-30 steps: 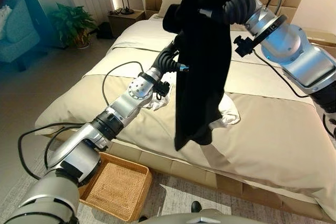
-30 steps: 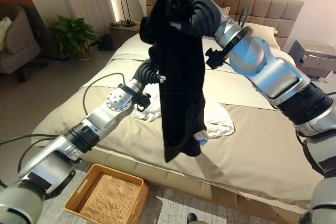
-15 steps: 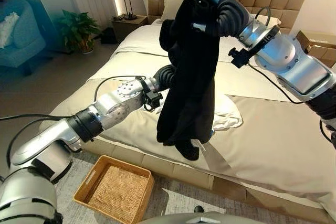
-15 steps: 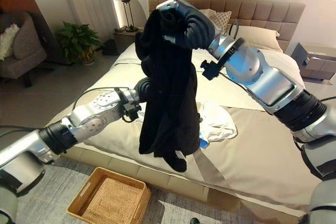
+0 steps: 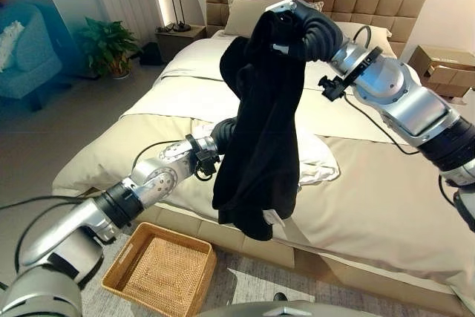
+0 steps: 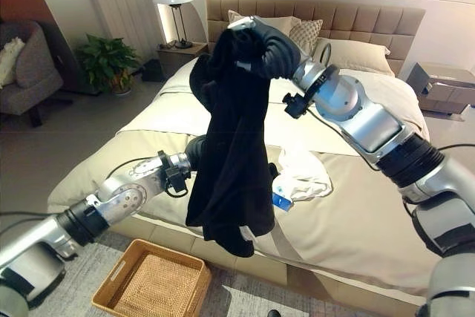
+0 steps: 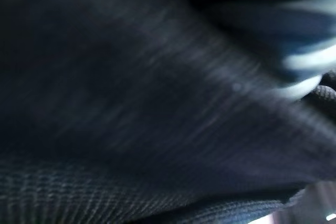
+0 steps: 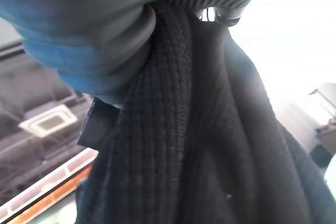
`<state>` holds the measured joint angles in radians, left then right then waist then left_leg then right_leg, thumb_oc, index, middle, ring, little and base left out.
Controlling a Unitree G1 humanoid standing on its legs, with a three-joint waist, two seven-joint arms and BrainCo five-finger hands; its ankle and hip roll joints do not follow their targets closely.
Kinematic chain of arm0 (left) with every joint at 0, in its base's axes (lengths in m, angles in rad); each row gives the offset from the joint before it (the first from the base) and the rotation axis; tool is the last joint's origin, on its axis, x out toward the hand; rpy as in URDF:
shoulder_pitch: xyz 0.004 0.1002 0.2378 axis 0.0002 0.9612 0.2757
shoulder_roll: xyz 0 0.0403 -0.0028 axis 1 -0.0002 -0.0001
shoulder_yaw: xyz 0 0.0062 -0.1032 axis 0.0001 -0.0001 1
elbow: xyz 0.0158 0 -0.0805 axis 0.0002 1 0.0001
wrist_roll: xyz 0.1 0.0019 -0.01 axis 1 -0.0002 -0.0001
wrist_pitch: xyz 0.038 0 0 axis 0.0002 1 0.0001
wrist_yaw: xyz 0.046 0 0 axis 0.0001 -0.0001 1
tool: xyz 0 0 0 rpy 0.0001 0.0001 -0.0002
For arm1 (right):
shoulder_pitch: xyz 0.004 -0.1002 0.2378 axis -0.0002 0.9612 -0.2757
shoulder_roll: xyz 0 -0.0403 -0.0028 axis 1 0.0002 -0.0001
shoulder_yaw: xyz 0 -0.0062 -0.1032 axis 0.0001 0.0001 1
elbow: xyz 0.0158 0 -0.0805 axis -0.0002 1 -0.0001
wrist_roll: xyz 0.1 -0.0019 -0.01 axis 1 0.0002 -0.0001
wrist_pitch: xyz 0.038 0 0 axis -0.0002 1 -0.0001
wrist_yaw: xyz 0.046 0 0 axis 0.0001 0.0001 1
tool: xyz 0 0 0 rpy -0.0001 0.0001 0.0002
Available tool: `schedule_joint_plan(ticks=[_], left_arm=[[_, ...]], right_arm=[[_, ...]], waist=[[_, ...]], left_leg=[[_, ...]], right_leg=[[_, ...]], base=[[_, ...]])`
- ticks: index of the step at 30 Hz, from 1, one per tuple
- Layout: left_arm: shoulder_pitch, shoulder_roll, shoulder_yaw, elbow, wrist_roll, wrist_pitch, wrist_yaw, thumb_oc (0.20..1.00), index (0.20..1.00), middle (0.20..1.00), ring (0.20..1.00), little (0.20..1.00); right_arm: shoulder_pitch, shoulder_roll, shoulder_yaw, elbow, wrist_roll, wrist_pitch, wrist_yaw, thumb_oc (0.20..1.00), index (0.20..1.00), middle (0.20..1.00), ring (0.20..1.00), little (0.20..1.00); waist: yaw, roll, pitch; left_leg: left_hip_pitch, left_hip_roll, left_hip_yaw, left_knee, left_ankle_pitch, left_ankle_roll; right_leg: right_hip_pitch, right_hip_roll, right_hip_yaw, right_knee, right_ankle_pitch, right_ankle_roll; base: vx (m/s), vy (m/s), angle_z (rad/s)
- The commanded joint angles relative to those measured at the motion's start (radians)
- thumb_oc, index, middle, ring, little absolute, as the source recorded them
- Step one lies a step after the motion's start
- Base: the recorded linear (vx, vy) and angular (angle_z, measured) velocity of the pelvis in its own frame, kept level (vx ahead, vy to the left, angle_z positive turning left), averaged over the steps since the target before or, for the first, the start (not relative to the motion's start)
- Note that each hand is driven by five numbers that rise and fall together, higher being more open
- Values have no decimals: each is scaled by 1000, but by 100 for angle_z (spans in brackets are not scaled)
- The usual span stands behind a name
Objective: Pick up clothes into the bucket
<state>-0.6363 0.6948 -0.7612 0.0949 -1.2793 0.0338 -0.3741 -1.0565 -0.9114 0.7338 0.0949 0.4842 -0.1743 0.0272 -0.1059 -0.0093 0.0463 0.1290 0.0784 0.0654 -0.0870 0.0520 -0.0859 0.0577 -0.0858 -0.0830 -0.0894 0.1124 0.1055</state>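
The right robot hand (image 5: 293,24) is clamped on the top of the black garment (image 5: 260,131), raised above the bed (image 5: 386,183); the garment's long axis hangs vertically toward 6 o'clock; left robot hand partly visible at its left side, closing on it; wicker basket (image 5: 159,272) at 7 o'clock.

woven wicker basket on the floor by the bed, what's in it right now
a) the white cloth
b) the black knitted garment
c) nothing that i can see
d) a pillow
c: the woven wicker basket shows only its bare weave, while the black knitted garment hangs from the raised right hand above the bed's edge and the white cloth lies on the beige bed.
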Motion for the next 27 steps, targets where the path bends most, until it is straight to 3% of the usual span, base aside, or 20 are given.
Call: schedule_joint_plan(ticks=[1,3,5,6,8,9,10,16,18,27], left_arm=[[-37,-19,89,27,-38,-59,-9,200,200,200,200,200],[-22,-30,109,36,-37,-64,-3,200,200,200,200,200],[-2,-42,132,41,-39,-68,2,200,200,200,200,200],[8,-47,144,43,-38,-70,6,200,200,200,200,200],[18,-54,155,45,-39,-70,8,200,200,200,200,200],[48,-74,196,49,-44,-76,16,200,200,200,200,200],[62,-85,211,48,-46,-79,20,200,200,200,200,200],[121,-139,302,67,-52,-111,58,200,200,200,200,200],[162,-164,379,85,-43,-145,95,200,200,200,200,200],[245,-131,557,127,50,-224,185,200,200,200,200,200]], right_arm=[[-49,3,-100,59,-27,-30,-25,200,200,200,200,200],[-28,3,-118,84,-38,-23,-28,200,200,200,200,200],[-1,8,-135,114,-53,-15,-31,501,501,501,501,501],[10,8,-143,123,-65,-13,-33,564,564,564,564,564],[26,9,-151,131,-71,-8,-32,586,586,586,586,586],[61,20,-176,160,-89,0,-33,915,915,915,915,915],[76,23,-187,167,-99,3,-35,1000,1000,1000,1000,1000],[172,48,-243,226,-125,21,-36,1000,1000,1000,1000,1000],[244,65,-283,243,-135,30,-35,1000,1000,1000,1000,1000],[492,153,-429,232,-102,38,-17,1000,1000,1000,1000,1000]], waist=[[19,-50,-14],[22,-50,-11],[25,-51,-7],[26,-52,-4],[27,-52,-2],[33,-53,3],[35,-54,4],[47,-56,17],[54,-57,27],[76,-60,63]], left_leg=[[-26,-34,15,73,-75,11],[-28,-36,14,74,-75,12],[-29,-38,13,73,-75,14],[-31,-39,12,74,-75,14],[-32,-39,11,75,-76,15],[-33,-40,10,75,-77,17],[-33,-41,9,76,-77,18],[-41,-45,0,79,-79,21],[-46,-47,-2,84,-82,24],[-75,-53,-5,129,-104,34]], right_leg=[[25,-42,-35,56,-71,49],[24,-42,-38,57,-70,50],[22,-44,-39,57,-69,51],[22,-44,-40,58,-69,51],[20,-45,-41,59,-70,51],[21,-46,-43,58,-70,51],[21,-46,-44,58,-70,51],[19,-51,-51,58,-70,52],[14,-53,-52,59,-70,52],[-4,-58,-43,71,-72,54]], base=[[0,0,0],[0,0,0],[0,0,0],[0,0,0],[0,0,0],[0,0,0],[0,0,0],[-1,4,3],[0,0,0],[0,0,0]])
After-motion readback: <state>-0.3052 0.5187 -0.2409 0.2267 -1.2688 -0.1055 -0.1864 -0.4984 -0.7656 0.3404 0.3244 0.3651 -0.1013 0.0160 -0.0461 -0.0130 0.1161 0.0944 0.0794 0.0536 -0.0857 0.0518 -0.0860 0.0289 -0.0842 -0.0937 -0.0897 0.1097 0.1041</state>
